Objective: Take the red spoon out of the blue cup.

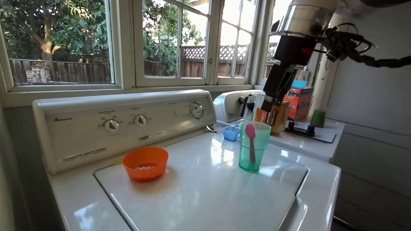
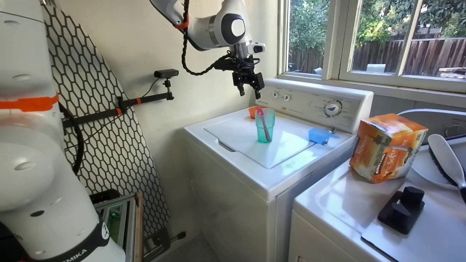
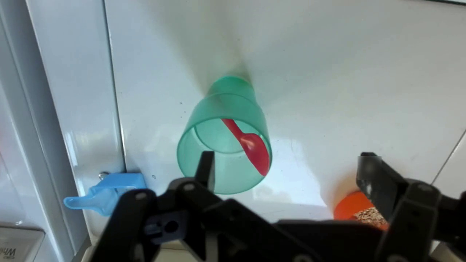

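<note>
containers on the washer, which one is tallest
The translucent teal tumbler holding the red spoon; in an exterior view it stands clearly taller than the squat orange bowl and the small blue container.

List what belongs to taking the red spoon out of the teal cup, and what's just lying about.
Part of the job: red spoon, teal cup (tall tumbler), gripper.

Just lying about: orange bowl, small blue container, orange softener box, white brush.

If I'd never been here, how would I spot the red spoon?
Find the white washer; on its lid stands a tall, see-through teal cup. The red spoon leans inside, scooping end up. It's slim and pinkish-red, unlike the wide orange bowl and small blue container.
</note>
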`<action>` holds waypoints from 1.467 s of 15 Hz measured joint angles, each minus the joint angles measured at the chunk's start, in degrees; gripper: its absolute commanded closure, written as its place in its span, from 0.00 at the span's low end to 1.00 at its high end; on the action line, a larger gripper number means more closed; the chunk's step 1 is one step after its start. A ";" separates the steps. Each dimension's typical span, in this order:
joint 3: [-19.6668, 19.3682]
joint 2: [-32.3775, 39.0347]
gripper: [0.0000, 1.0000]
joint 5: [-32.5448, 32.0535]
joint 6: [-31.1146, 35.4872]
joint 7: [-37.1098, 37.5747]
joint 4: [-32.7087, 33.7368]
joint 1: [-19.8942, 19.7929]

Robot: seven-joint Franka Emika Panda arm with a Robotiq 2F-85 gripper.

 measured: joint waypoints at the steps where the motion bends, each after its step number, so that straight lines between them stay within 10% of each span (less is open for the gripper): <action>1: -0.15 1.03 0.00 -0.76 0.42 0.68 0.94 0.43; 14: -3.67 7.31 0.47 -4.73 0.62 7.12 7.01 3.63; 22: -5.26 9.40 0.51 -5.25 0.63 9.81 8.05 5.12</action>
